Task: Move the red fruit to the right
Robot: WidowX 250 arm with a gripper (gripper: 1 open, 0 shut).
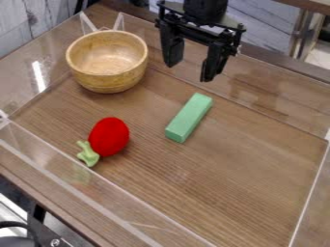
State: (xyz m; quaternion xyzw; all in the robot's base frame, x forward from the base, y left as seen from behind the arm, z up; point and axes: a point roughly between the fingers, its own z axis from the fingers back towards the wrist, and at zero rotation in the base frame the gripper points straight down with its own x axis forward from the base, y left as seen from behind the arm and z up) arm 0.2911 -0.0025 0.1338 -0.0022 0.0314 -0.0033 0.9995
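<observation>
The red fruit (108,136) lies nearest, at the front left of the wooden table (245,183), with its green stem pointing to the front left. Behind it to the right lies the green block (188,117). At the back left stands the wooden bowl (107,60). Farthest, the gripper (191,60) hangs above the table with fingers spread apart, holding nothing.

wooden bowl (108,60), wood-grain table (233,164)
</observation>
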